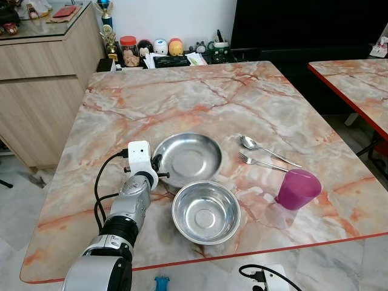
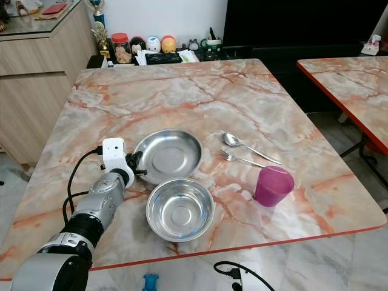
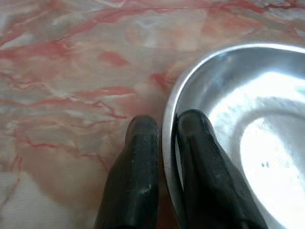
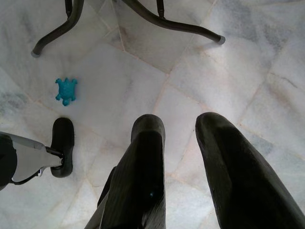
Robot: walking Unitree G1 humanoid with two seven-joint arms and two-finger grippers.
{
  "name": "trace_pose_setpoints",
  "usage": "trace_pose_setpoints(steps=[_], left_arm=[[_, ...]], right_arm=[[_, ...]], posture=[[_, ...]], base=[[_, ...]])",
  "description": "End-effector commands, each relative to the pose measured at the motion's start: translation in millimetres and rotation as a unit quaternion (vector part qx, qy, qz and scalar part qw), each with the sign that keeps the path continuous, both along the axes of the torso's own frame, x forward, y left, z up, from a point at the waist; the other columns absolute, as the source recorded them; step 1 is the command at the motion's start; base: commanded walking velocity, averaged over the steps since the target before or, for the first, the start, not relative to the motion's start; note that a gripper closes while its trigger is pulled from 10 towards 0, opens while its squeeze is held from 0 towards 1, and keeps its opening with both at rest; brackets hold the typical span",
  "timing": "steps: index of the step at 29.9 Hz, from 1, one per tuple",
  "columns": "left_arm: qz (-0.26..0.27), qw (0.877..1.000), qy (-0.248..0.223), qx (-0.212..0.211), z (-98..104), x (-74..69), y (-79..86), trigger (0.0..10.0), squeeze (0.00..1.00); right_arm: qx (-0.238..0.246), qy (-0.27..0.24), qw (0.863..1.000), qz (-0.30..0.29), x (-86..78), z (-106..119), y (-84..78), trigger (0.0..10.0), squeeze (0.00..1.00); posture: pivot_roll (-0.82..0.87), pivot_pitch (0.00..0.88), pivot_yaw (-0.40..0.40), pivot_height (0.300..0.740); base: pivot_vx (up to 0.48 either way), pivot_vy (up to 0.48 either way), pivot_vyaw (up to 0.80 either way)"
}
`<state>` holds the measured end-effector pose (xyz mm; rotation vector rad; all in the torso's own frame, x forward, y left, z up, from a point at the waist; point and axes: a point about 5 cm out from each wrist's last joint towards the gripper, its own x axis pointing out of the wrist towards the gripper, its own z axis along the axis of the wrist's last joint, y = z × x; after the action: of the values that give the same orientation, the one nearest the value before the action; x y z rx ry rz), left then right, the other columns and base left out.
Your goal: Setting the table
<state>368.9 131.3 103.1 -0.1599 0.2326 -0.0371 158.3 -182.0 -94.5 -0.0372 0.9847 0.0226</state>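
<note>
Now the steel plate (image 1: 188, 157) lies mid-surface, just behind the bowl (image 1: 206, 212); its near-left rim is pinched between the left claw (image 3: 164, 143), fingers narrow. Right claw (image 4: 181, 143) hangs spread over the floor.

On the table (image 1: 182, 97): plate (image 1: 188, 159) near the middle, bowl (image 1: 206, 212) just before it at the front edge. Right of the plate, spoon (image 1: 267, 150) behind fork (image 1: 262, 162), cup (image 1: 297, 189) before both. Left gripper (image 3: 164, 138) at the plate's left rim, one finger either side; jars (image 1: 145, 50) behind the far edge.
</note>
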Motion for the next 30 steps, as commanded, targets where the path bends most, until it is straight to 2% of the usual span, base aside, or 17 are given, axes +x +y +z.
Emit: trace_pose_setpoints(steps=[1, 9, 13, 16, 18, 20, 21, 22, 23, 24, 27, 28, 30], left_arm=[[0.002, 1.000, 0.009, 0.006, -2.5, 0.0, 1.5, 0.0, 0.00], [0.021, 1.000, 0.004, -0.001, -1.4, 0.1, 5.6, 0.0, 0.00], [0.053, 0.998, -0.001, -0.030, 0.2, 0.5, 11.9, 0.0, 0.00], [0.079, 0.991, -0.014, -0.105, 3.5, 1.2, 15.4, 0.0, 0.00], [0.084, 0.980, -0.044, -0.176, 11.7, 2.6, 17.0, 0.0, 0.00], [0.077, 0.977, -0.062, -0.190, 16.6, 3.1, 16.9, 0.3, 0.00], [0.072, 0.975, -0.078, -0.193, 20.8, 3.2, 17.0, 1.1, 0.00], [0.072, 0.974, -0.085, -0.196, 22.3, 3.0, 17.4, 3.7, 0.00], [0.073, 0.972, -0.090, -0.204, 23.8, 2.8, 18.1, 9.7, 0.00], [0.075, 0.970, -0.096, -0.213, 24.9, 2.4, 19.3, 10.0, 0.00], [0.088, 0.956, -0.112, -0.255, 25.2, -0.5, 28.0, 10.0, 0.00], [0.088, 0.956, -0.112, -0.255, 25.2, -0.5, 28.0, 10.0, 0.00], [0.097, 0.948, -0.123, -0.277, 24.5, -4.3, 35.7, 10.0, 0.00]], right_arm=[[-0.001, 0.002, 1.000, 0.006, 0.4, 0.1, 0.1, 10.0, 0.00], [-0.003, 0.002, 1.000, 0.008, 0.7, 0.3, -0.5, 10.0, 0.00], [-0.004, 0.002, 1.000, 0.009, 0.8, 0.3, -0.6, 10.0, 0.00], [-0.004, 0.002, 1.000, 0.009, 0.6, 0.2, -0.7, 10.0, 0.00], [-0.005, 0.002, 1.000, 0.009, 0.3, 0.1, -0.8, 10.0, 0.00], [-0.005, 0.003, 1.000, 0.009, 0.2, 0.1, -0.9, 10.0, 0.00], [-0.005, 0.003, 1.000, 0.010, 0.1, 0.1, -1.0, 10.0, 0.00], [-0.005, 0.003, 1.000, 0.010, 0.0, 0.0, -1.0, 10.0, 0.00], [-0.005, 0.003, 1.000, 0.010, -0.1, 0.0, -1.1, 10.0, 0.00], [-0.005, 0.003, 1.000, 0.010, -0.1, 0.0, -1.1, 10.0, 0.00], [-0.005, 0.003, 1.000, 0.010, -0.2, 0.0, -1.3, 10.0, 0.00], [-0.005, 0.003, 1.000, 0.010, -0.2, 0.0, -1.3, 10.0, 0.00], [-0.005, 0.003, 1.000, 0.010, -0.1, 0.0, -1.4, 10.0, 0.00]], posture=[[0.11, 0.000, -0.016, 0.740], [0.11, 0.000, -0.021, 0.740], [0.11, 0.000, -0.022, 0.740], [0.11, 0.000, -0.022, 0.740], [0.11, 0.000, -0.024, 0.740], [0.11, 0.000, -0.025, 0.740], [0.11, 0.000, -0.026, 0.740], [0.11, 0.000, -0.027, 0.740], [0.11, 0.000, -0.027, 0.740], [0.11, 0.000, -0.029, 0.740], [0.11, 0.000, -0.030, 0.740], [0.11, 0.000, -0.030, 0.740], [0.11, 0.000, -0.034, 0.740]], base=[[0.000, 0.000, 0.00], [0.000, 0.000, 0.00], [0.000, 0.000, 0.00], [0.000, 0.000, 0.00], [0.000, 0.000, 0.00], [0.000, 0.000, 0.00], [0.000, 0.000, 0.00], [0.000, 0.000, 0.00], [0.000, 0.000, 0.00], [0.000, 0.000, 0.00], [0.000, 0.000, 0.00], [0.000, 0.000, 0.00], [0.000, 0.000, 0.00]])
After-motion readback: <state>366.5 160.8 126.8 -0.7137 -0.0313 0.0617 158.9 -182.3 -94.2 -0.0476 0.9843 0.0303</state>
